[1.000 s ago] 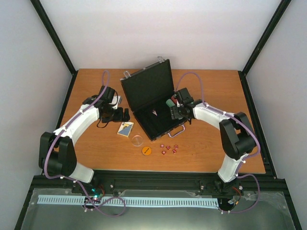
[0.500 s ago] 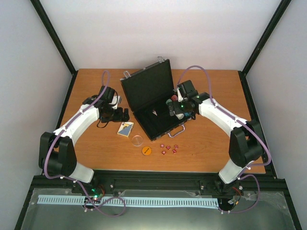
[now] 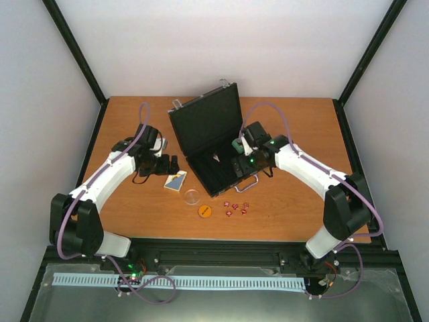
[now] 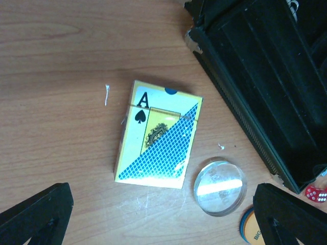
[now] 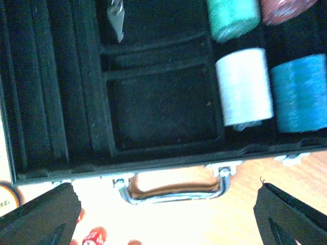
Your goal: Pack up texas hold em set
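packing: chips [image 5: 244,87] in case [image 3: 208,134], mid-table toward far edge; card box [image 4: 156,135] outside, toward left edge.
left gripper [image 4: 163,219]: fingers spread wide, empty, over card box.
right gripper [image 5: 163,217]: spread, empty, over case.
next: likely left gripper lowers, pinches card box.

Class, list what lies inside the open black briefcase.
Inside the briefcase: green stack, red stack, white stack, blue stack; middle compartment bare. From above, the right arm hides most chips.

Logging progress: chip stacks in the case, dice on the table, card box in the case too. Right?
No: the card box lies on the table beside the case, as the left wrist view shows. The chip stacks in the case and dice on the table are correct.
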Robot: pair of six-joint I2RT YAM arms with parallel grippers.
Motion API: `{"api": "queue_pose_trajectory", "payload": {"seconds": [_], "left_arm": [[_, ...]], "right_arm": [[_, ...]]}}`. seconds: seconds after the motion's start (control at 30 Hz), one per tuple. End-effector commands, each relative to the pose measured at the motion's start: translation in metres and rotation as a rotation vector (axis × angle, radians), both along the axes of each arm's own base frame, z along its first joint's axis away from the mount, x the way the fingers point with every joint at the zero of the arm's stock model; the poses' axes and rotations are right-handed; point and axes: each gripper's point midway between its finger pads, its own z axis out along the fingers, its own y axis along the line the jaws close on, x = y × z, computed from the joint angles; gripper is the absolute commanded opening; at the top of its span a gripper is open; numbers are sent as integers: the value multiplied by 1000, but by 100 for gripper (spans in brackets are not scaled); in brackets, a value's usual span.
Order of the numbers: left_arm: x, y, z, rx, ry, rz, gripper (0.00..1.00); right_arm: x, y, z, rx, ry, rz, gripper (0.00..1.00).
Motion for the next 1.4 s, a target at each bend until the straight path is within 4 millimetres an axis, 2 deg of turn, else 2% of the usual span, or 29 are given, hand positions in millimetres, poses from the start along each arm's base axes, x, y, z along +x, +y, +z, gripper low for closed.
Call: {"api": "queue_pose_trajectory", "payload": {"seconds": [0.0, 0.07, 0.2, 0.3, 0.4, 0.47, 0.57, 0.6, 0.73, 0.9, 1.03, 1.17, 1.27, 1.37], "left_arm": [[-8, -3, -5, -17, 41, 2, 100], [-6, -4, -9, -17, 45, -7, 98], [4, -12, -19, -29, 46, -37, 92], [14, -15, -37, -5, 69, -68, 84], [23, -18, -45, 41, 76, -113, 81], [24, -21, -49, 74, 71, -147, 83], [22, -19, -56, 121, 67, -180, 98], [21, -17, -58, 133, 67, -180, 100], [20, -5, -64, 200, 60, -162, 100], [22, 2, -69, 271, 50, -147, 99], [25, -12, -66, 296, -42, -186, 98], [25, -21, -52, 275, -149, -159, 98], [21, -23, -39, 230, -213, -137, 97], [16, -28, -42, 199, -235, -175, 98]], "right_arm": [[-24, 2, -5, -11, 52, 17, 93], [-26, 4, -7, 0, 71, 13, 93], [-18, 9, 4, -1, 68, 10, 93], [-5, 8, 20, -39, 50, -6, 93], [5, 7, 40, -65, 19, -9, 95], [13, 7, 52, -72, -8, -5, 98], [21, 10, 61, -61, -12, 4, 100], [22, 12, 62, -44, -15, 13, 100], [16, 19, 61, 35, -8, 48, 100], [5, 14, 60, 83, 9, 42, 100], [6, 8, 68, 94, -31, 5, 100], [1, 5, 72, 111, -25, -22, 100], [-4, 1, 66, 98, -3, -28, 100], [-7, -1, 57, 79, 24, -28, 100]]}}
